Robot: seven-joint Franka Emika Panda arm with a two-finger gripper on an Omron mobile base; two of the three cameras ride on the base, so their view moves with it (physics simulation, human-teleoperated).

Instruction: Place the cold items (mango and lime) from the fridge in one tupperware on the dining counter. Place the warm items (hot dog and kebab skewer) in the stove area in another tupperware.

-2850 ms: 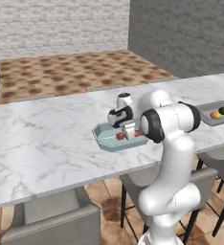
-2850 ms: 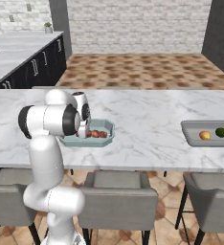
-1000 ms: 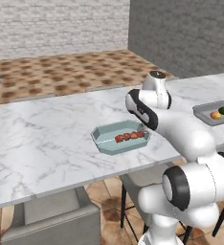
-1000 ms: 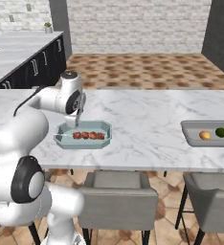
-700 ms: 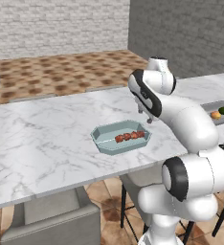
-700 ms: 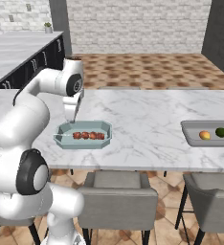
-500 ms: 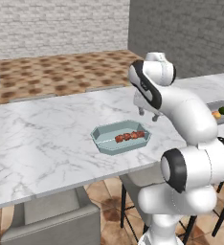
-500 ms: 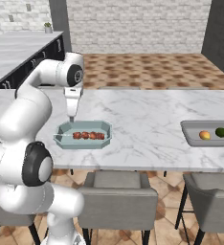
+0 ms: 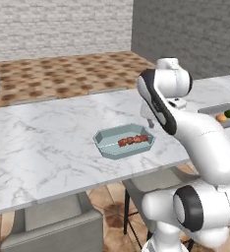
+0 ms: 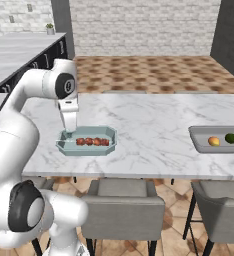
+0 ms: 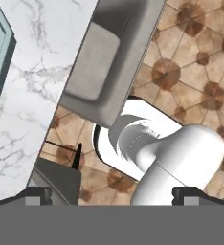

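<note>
Kebab skewer (image 9: 134,140) lies in the pale blue-green tupperware (image 9: 106,146) near the middle of the marble dining counter (image 9: 43,142) in the left base view; the hot dog is not beside it. Off to the right, a grey tupperware (image 9: 209,110) holds the mango (image 9: 221,118) and lime (image 9: 229,113).

From the right base view, the gripper (image 10: 70,128) hangs over the left end of the blue-green tupperware, apart from the food.

In the hand view, the finger tips (image 11: 38,194) stand spread wide with nothing between them, above a grey stool (image 11: 92,76) and the floor.

Only the cold sorting looks done to me; the next move seems to be fetching the hot dog
</note>
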